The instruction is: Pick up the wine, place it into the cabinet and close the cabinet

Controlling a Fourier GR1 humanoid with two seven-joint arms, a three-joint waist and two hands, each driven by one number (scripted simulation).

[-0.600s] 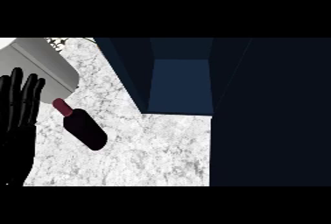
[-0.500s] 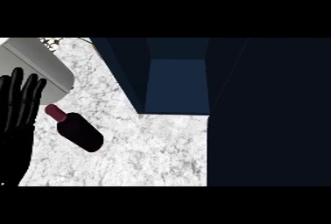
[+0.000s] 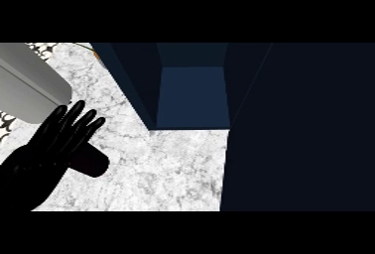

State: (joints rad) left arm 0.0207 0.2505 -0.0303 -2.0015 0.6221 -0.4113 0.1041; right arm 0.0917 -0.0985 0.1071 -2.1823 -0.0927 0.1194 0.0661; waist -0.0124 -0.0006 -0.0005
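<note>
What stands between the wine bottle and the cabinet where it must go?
Nothing visible. The wine bottle, mostly hidden under the left hand, lies on the counter, and only bare marble shows from it to the cabinet opening. The grey object at upper left is off that path.

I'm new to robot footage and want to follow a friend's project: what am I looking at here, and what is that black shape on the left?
This is one picture, taken from the robot's head, looking steeply down at a kitchen counter. The black shape is the robot's left hand, its fingers straight and spread. It lies over a dark red wine bottle, hiding most of it; only one end shows. The fingers are not curled round the bottle, so nothing is held yet. The speckled white surface is the counter. Above it, the open cabinet shows its blue inside. A grey rounded object sits at the upper left. The right hand is out of view.
</note>
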